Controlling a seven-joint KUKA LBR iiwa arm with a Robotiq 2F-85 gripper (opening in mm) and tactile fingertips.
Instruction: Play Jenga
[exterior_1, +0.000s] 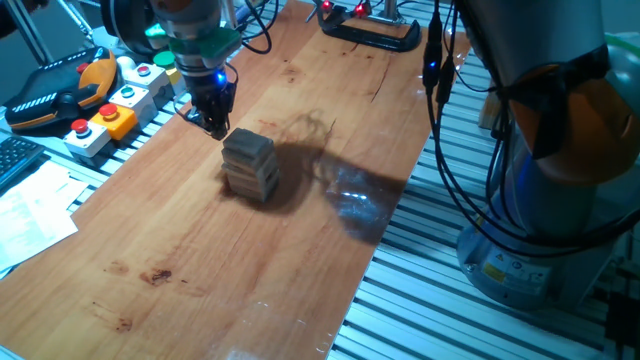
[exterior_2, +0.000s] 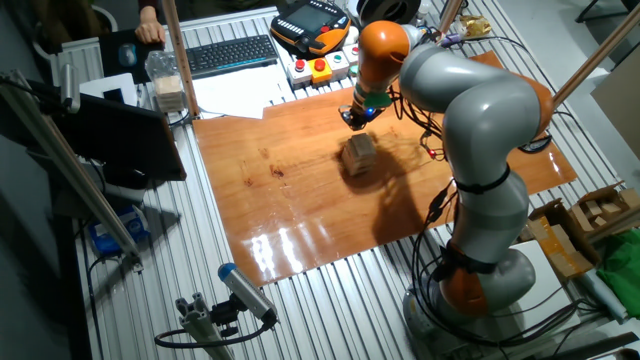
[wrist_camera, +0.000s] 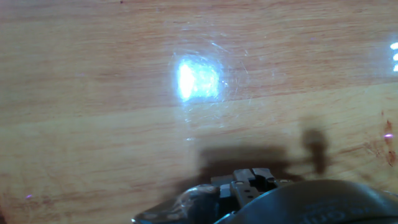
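At the left edge of the wooden table (exterior_1: 200, 250), just off the board, sit the push-button boxes (exterior_1: 118, 100), which have no part in the game. Next along, the gripper (exterior_1: 214, 122) hangs low over the table near that left edge, pointing down, just beside and behind the Jenga tower (exterior_1: 249, 163); whether it touches the tower cannot be told. Its fingers carry nothing, but whether they are fully pressed together or a little spread I cannot tell: the hand view shows only bare wood, glare and shadow. The tower stands upright toward the far half of the board, well in from every edge, with no loose block in sight. The step in hand looks like the approach to a first block. The next move would call for lining the fingertips up with a single block's end and pushing slowly and level, since a skewed push could shove the whole stack.
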